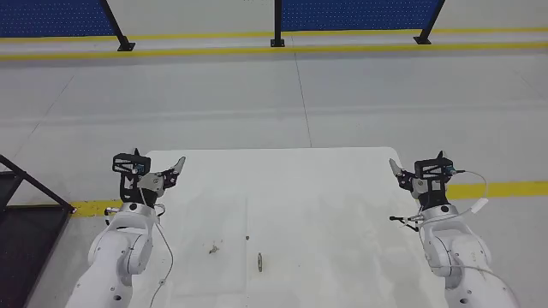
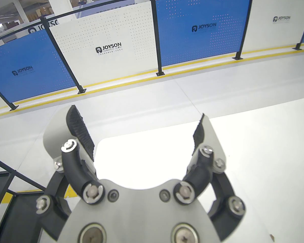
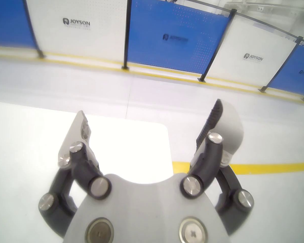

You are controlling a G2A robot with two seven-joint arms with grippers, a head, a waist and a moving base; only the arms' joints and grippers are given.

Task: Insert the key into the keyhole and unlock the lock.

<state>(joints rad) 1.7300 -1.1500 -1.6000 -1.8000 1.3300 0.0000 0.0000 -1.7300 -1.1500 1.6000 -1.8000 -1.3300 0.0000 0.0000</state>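
Nearest the robot, on the white table (image 1: pixel 325 205), lie two small items: what looks like the key (image 1: pixel 213 246) and, just beside it toward the right arm, a darker narrow piece that would be the lock (image 1: pixel 259 262), though both are too small to say for certain which is which. They sit apart from each other and flat on the surface, untouched, so the task reads as not yet begun. Farther out, the left gripper (image 1: pixel 161 171) hangs over the table's far left corner with its jaws spread wide and nothing between them, as its wrist view (image 2: pixel 138 117) confirms; the right gripper (image 1: pixel 418 167) mirrors it over the far right corner, likewise gaping and empty (image 3: pixel 149 109). Both are well apart from the key (a ready pose, probably, that keeps the work area in plain sight from above). Beyond the table runs pale floor with a yellow line (image 1: pixel 257 50), then the blue-and-white fence (image 1: pixel 360 0).
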